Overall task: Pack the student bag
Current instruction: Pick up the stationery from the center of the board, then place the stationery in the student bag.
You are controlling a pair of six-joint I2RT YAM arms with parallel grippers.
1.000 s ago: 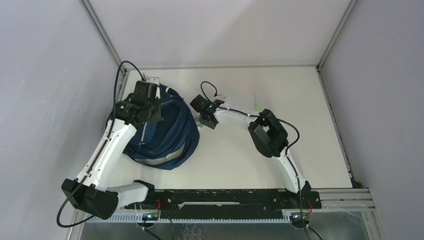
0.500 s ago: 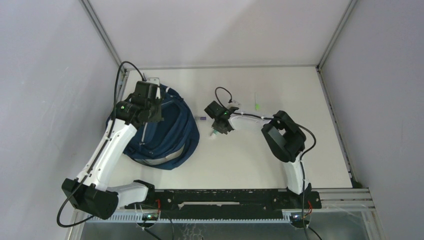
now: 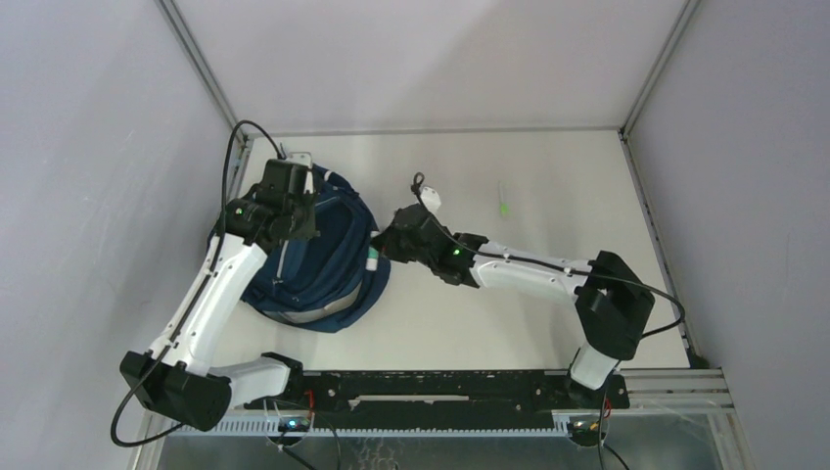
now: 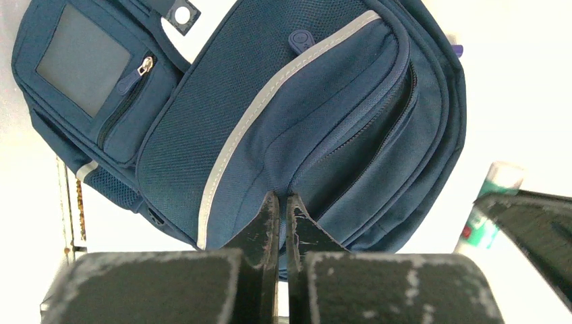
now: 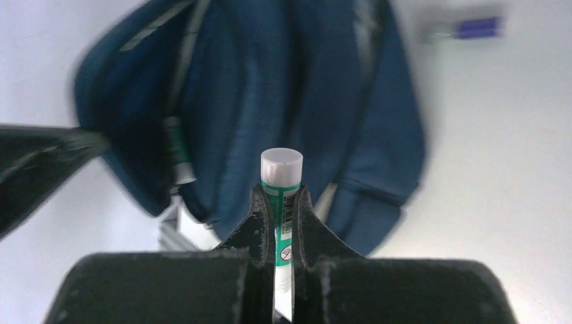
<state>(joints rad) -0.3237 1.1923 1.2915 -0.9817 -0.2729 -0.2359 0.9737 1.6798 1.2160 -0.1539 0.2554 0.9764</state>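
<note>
1. Two arms start at the near edge of the counter (image 3: 509,323): the left arm (image 3: 210,294) and the right arm (image 3: 529,274). Each arm has one hand, so there are two hands.
2. There is one student bag (image 4: 324,101). It is big and dark blue with a pale stripe, and it lies on the left side of the counter.
3. The left hand (image 4: 278,199) is over the bag. Its fingers are pressed together, with the tips at a fold by a zipper. I cannot tell if any cloth is caught between them.
4. The right hand (image 5: 278,192) is at the bag's right edge. It pinches one green tube (image 5: 281,165) with a white cap, and the cap points at the bag.
5. One purple pen (image 5: 475,28) lies just beside the bag.
6. One green pen (image 3: 503,201) lies farther back, well apart from the bag.
7. Half a second ago the right hand was out over the bare counter with the tube. Now it has moved left to the bag, and its arm lies long and low.
8. The bag, the left arm and the green pen have not moved.
</note>
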